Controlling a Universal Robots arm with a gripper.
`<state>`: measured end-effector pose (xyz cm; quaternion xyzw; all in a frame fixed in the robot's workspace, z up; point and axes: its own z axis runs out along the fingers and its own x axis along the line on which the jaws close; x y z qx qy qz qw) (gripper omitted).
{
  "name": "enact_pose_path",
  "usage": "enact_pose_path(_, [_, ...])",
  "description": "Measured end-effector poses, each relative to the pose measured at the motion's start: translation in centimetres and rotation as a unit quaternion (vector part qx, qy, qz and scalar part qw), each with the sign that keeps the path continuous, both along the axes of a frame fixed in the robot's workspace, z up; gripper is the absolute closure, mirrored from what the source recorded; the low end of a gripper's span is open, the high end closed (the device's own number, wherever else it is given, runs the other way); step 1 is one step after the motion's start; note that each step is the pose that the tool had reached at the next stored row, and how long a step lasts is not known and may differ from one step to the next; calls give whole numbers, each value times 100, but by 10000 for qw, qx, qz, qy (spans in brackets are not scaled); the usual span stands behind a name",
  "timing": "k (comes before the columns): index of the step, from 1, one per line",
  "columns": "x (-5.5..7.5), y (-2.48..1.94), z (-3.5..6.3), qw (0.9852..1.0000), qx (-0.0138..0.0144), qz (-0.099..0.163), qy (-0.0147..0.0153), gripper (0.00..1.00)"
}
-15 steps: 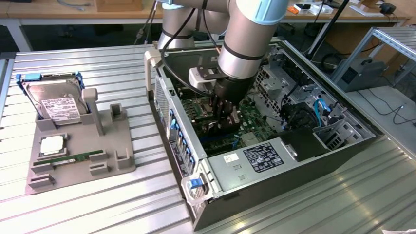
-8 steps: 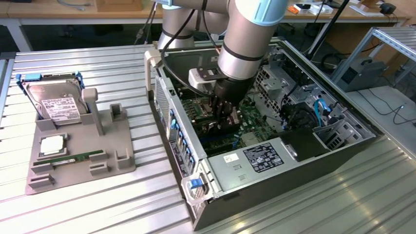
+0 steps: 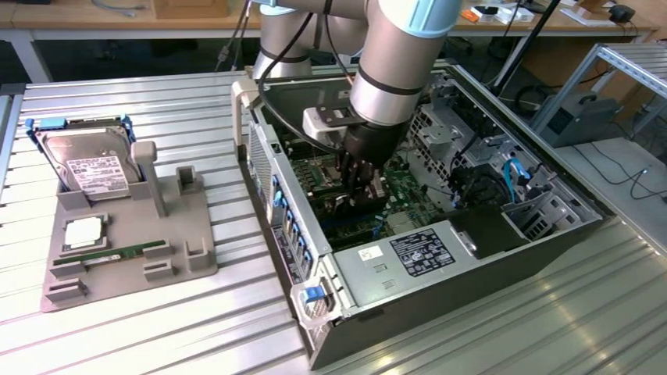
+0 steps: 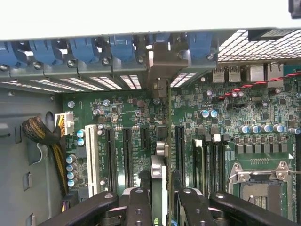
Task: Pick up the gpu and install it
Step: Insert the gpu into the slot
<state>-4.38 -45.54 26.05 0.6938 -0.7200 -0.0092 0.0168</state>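
Observation:
My gripper (image 3: 361, 191) reaches down into the open computer case (image 3: 542, 242), over the green motherboard (image 3: 401, 207). In the wrist view the gpu (image 4: 159, 172) stands edge-on between the two black fingers (image 4: 140, 205), which are shut on it. Its silver metal bracket (image 4: 164, 59) sits at the case's rear slot wall, among the blue slot clips (image 4: 84, 49). The card's lower edge lines up with the black expansion slots (image 4: 179, 146) on the motherboard (image 4: 127, 110). Whether it is seated in a slot I cannot tell.
A grey fixture (image 3: 193, 258) lies on the slatted table at the exterior view's left, holding a silver hard drive (image 3: 92, 168) and a green memory stick (image 3: 115, 254). Inside the case are memory slots (image 4: 211, 160), a CPU socket (image 4: 258, 183), cables (image 4: 44, 134) and the power supply (image 3: 417, 254).

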Motion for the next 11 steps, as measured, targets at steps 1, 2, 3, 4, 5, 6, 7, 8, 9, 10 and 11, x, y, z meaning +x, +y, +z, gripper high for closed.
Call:
enact_pose_path(1, [1,0,0,10000,1,0,0,73])
enact_pose_path(2, [6,0,0,10000,7,0,1,73])
enact_pose_path(3, [10,0,-1,10000,17,0,3,73])
enact_pose_path(4, [11,0,-3,10000,32,0,3,73])
enact_pose_path(5, [11,0,-6,10000,39,0,3,73])
enact_pose_path(6, [12,0,-8,10000,41,0,4,73])
enact_pose_path(7, [12,0,-13,10000,42,0,4,73])
enact_pose_path(8, [12,0,-17,10000,42,0,5,73])
enact_pose_path(9, [12,0,-21,10000,42,0,5,73])
enact_pose_path(10, [12,0,-24,10000,41,0,5,73])
enact_pose_path(11, [12,0,-26,10000,41,0,5,73])
